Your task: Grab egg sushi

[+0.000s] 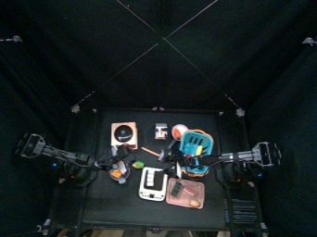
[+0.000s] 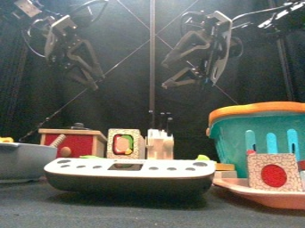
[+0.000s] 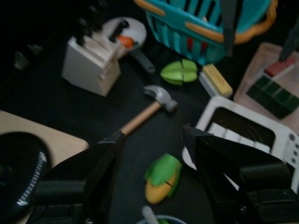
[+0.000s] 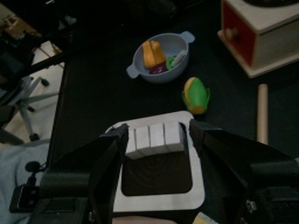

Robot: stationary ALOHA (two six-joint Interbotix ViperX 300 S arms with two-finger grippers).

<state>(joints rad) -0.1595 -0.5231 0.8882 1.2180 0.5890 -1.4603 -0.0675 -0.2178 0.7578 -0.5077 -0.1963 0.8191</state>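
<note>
Presently, target: the egg sushi point(image 3: 216, 80) is lying flat near the tabletop's middle, just beside a green toy point(image 3: 180, 72), between the teal basket point(image 3: 193, 31) and the white toy register point(image 3: 239, 131).
Handling: it is looking like a small, light, stiff toy block, probably smooth and liable to skid if pushed.
Grip spot: pinching across its two long sides from above is seeming safest.
Left arm: the left gripper point(image 3: 152, 149) is hanging high above the tabletop's left side, fingers spread and holding nothing, with a corn piece point(image 3: 163, 176) lying below the gap.
Right arm: the right gripper point(image 4: 158, 131) is hovering near the table's middle, between the register and the basket, fingers spread wide and empty.
Nearby: a toy hammer point(image 3: 146, 109) is lying close to the sushi.
</note>
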